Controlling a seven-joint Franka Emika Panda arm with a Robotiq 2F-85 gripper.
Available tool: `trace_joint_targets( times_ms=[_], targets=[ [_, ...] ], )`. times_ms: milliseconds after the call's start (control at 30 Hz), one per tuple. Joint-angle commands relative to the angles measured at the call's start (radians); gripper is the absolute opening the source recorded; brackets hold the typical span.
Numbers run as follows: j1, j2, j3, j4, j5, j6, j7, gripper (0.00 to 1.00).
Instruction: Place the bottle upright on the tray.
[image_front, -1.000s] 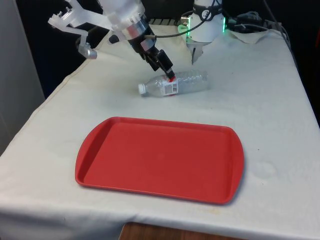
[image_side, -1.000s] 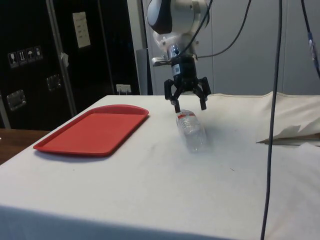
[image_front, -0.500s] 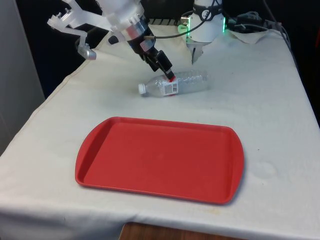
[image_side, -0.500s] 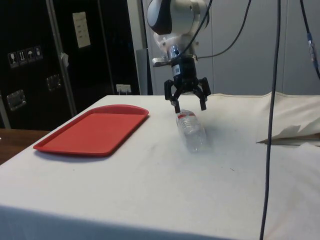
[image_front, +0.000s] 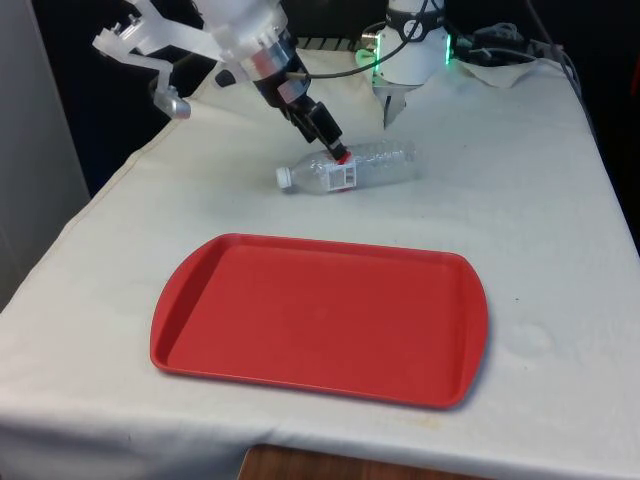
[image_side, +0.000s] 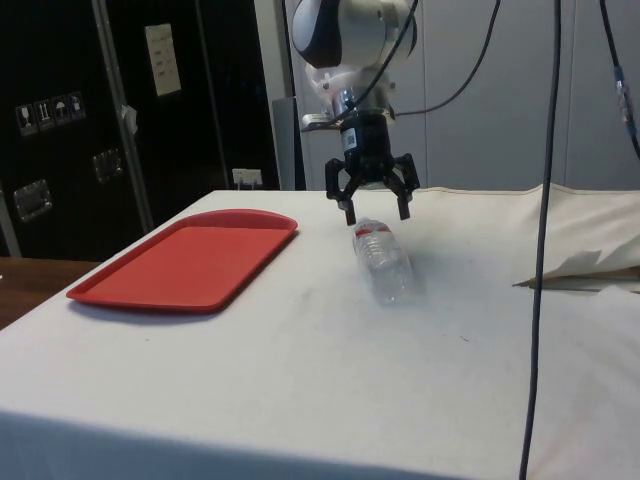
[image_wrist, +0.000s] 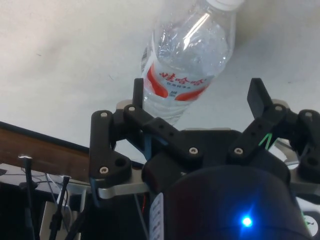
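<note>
A clear plastic bottle (image_front: 352, 168) with a white cap and a red-and-white label lies on its side on the white cloth, beyond the red tray (image_front: 320, 317). In the side view the bottle (image_side: 382, 260) points its cap away from the camera, with the tray (image_side: 185, 259) off to one side. My gripper (image_side: 373, 208) hangs open just above the bottle's labelled part, a finger on each side and nothing held. In the wrist view the bottle (image_wrist: 187, 60) lies lengthwise between the spread fingertips (image_wrist: 259, 98), and the gripper (image_wrist: 199, 92) is clear of it.
Crumpled white cloth and cables (image_front: 500, 50) lie near the robot's base at the far end of the table. A dark cable (image_side: 545, 230) hangs down in front of the side view. The tray holds nothing.
The gripper has kept the same height above the bottle and stays open. The bottle and tray have not moved.
</note>
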Motion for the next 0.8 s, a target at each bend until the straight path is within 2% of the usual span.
trace_joint_targets(
  times_ms=[0,467,767],
  targets=[
    [-0.001,0.005,0.001,0.006,0.005,-0.005,0.004,1.00],
    [0.001,0.002,0.000,0.001,0.000,0.000,0.000,1.00],
    [0.005,0.024,0.014,0.012,0.015,0.009,0.008,1.00]
  ],
)
